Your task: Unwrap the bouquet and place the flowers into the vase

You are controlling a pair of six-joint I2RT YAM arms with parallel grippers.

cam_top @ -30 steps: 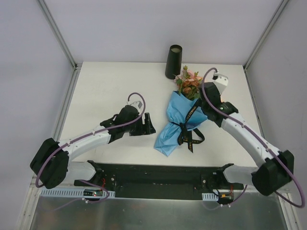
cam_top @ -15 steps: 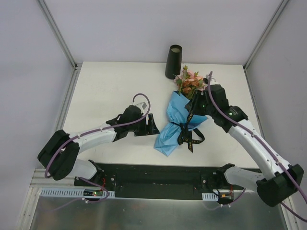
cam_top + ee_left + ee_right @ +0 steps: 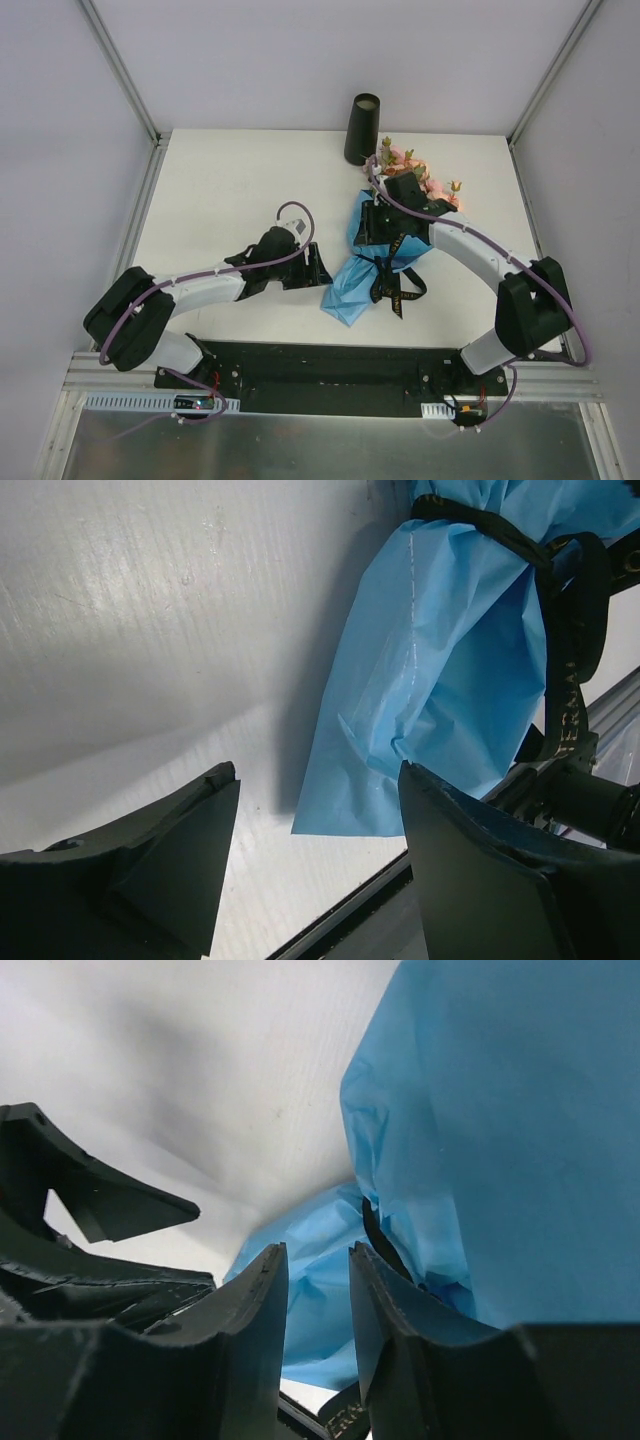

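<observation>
While the bouquet [image 3: 385,250] lies on the table [image 3: 230,180] right of centre, its flowers [image 3: 410,162] pointing far and its blue paper [image 3: 348,288] tied with a black ribbon [image 3: 385,282], we see the left gripper [image 3: 320,266] just left of the wrap's near end, jaws wide apart and empty. The right gripper [image 3: 364,224] is over the wrap's far part, jaws narrowly parted, nothing visibly between them. The vase [image 3: 362,128] stands upright at the far edge, near the flowers.
</observation>
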